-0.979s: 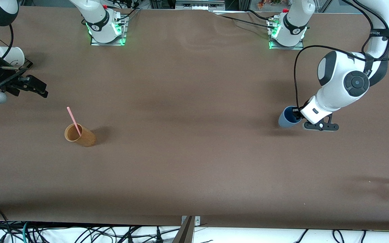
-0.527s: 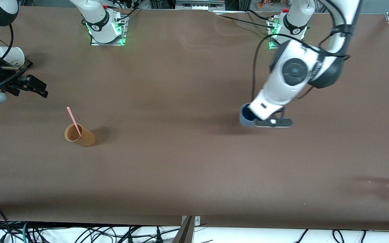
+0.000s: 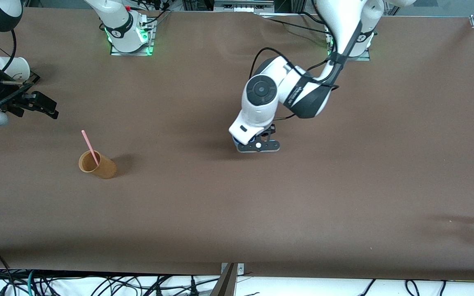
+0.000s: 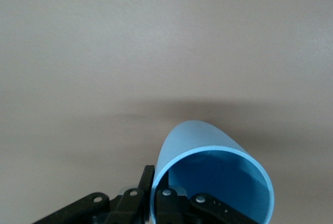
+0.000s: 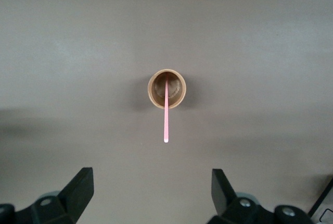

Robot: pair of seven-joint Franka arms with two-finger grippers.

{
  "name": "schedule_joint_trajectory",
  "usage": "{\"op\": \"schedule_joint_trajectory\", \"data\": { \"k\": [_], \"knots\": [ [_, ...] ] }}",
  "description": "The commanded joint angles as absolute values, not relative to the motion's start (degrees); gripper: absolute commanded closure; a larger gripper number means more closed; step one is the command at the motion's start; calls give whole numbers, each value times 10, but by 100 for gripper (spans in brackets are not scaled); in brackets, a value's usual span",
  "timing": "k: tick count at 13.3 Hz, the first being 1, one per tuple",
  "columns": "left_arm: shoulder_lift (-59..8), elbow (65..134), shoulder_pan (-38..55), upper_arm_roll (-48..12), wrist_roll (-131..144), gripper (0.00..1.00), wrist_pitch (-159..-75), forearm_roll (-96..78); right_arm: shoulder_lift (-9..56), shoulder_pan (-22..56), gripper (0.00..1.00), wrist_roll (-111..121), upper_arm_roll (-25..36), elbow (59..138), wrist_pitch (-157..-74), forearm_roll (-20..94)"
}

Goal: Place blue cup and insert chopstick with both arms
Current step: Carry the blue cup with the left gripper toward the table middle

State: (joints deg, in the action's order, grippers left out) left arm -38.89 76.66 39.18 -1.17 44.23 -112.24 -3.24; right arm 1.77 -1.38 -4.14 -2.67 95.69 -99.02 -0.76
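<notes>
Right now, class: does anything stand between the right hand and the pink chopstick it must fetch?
Nothing visible does. The right hand hangs open above the tan cup, where the chopstick leans with its upper end free. The left hand, shut on the blue cup's rim, is over the table's middle.

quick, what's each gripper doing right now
Left gripper: shut on the blue cup's rim, over mid-table.
Right gripper: open, holding nothing, above the tan cup with the chopstick.
</notes>
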Motion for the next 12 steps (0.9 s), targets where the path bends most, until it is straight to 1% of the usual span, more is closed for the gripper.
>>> {"op": "schedule_joint_trajectory", "data": {
  "k": [1,5,8,9,10,11,12],
  "knots": [
    [-442,709,412,-4,486,100,-1121,-48,19,-17,0,-40,-28,945,-978,-3],
    [-478,709,425,-6,539,100,-1178,-63,19,-17,0,-39,-28,945,-978,-3],
    [-485,709,424,-5,532,100,-1185,-64,19,-17,0,-39,-28,945,-978,-3],
    [-484,710,423,-4,531,90,-1185,-63,19,-17,0,-39,-28,945,-978,-3],
    [-484,709,421,-4,531,71,-1185,-63,19,-17,0,-39,-28,945,-978,-3],
    [-483,709,419,-4,531,49,-1186,-64,19,-17,0,-39,-28,945,-978,-3],
    [-479,708,417,-3,530,3,-1186,-64,19,-17,0,-39,-28,945,-978,-3]
  ]
}}
